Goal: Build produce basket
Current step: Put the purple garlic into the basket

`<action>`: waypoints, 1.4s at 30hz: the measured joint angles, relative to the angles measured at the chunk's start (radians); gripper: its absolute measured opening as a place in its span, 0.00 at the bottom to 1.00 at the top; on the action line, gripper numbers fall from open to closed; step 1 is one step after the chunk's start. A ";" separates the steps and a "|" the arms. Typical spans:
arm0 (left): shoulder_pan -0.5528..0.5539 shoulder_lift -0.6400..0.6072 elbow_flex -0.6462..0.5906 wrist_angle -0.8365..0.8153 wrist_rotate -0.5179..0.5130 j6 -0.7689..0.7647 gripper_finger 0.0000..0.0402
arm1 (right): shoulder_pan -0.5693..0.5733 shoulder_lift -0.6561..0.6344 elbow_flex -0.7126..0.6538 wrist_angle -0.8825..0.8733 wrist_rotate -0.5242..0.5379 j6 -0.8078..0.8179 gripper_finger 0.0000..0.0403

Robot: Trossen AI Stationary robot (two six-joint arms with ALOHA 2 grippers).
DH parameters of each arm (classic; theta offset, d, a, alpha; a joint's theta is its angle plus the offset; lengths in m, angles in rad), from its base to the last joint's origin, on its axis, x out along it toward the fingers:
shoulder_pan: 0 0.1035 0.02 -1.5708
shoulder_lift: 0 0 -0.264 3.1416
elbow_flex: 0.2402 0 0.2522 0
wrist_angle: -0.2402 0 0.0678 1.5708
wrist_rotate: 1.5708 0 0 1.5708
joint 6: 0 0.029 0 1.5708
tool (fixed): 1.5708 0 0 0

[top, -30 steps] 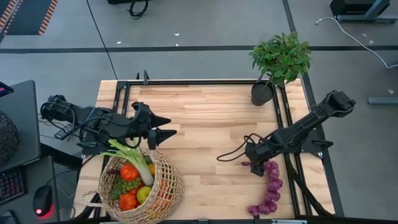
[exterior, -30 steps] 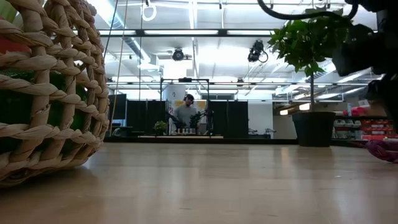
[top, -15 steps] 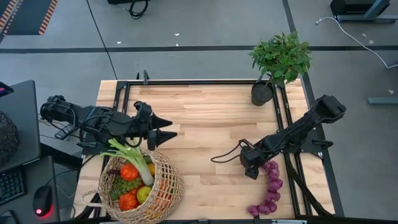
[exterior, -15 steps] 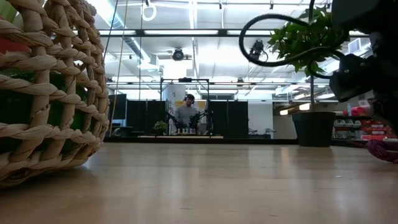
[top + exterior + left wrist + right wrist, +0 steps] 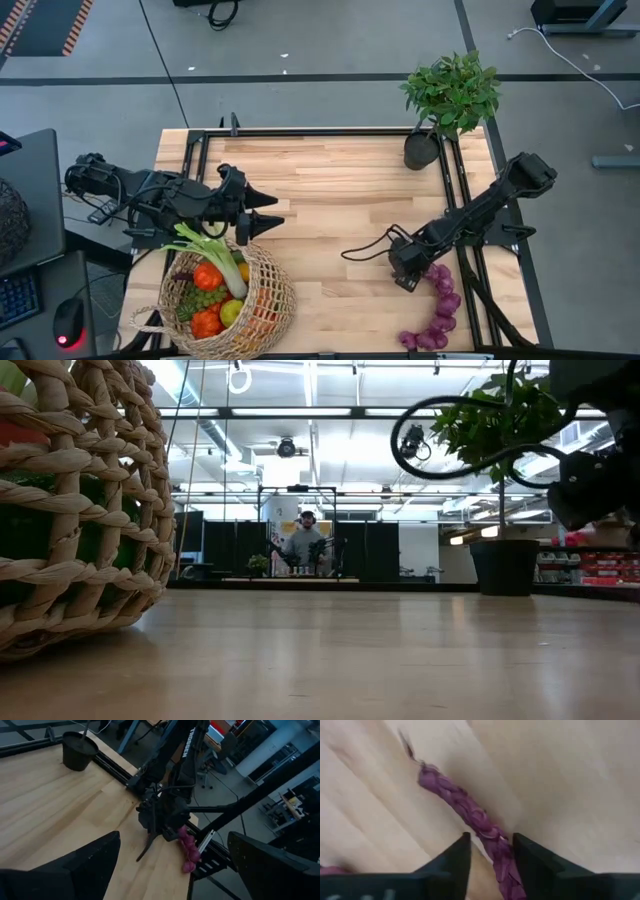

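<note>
The tan wicker basket [image 5: 270, 315] stands at the table's near left, holding a leek [image 5: 215, 255], tomatoes, green grapes and other produce; its wall fills the low view's left [image 5: 80, 500]. A long strand of purple onions [image 5: 440, 300] lies on the wood at the near right. My right gripper [image 5: 405, 275] is down over the strand's far end and closing on it [image 5: 490, 842]. My left gripper [image 5: 272, 216] hovers open just beyond the basket's far rim, with nothing between its fingers. My right gripper has the purple onions' braided far end [image 5: 495, 847] between its two fingers. The fingers [image 5: 527, 855] come from above, pointing down, and lie across the strand. The rest of the strand [image 5: 450, 795] lies slack on the table.
A leafy plant in a black pot [image 5: 450, 95] stands at the table's far right corner. Black rails [image 5: 455, 190] frame the table's edges. Bare wood [image 5: 340, 200] lies between the two arms. A person sits far off in the room behind [image 5: 303, 540].
My right gripper has gone a little toward the near left, along the onions' far end, and has come down. The purple bit at the low view's right edge no longer shows there.
</note>
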 joint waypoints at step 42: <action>-0.009 0.000 0.000 0.000 0.001 0.006 0.93 | -0.004 -0.288 0.002 0.352 0.056 0.152 0.35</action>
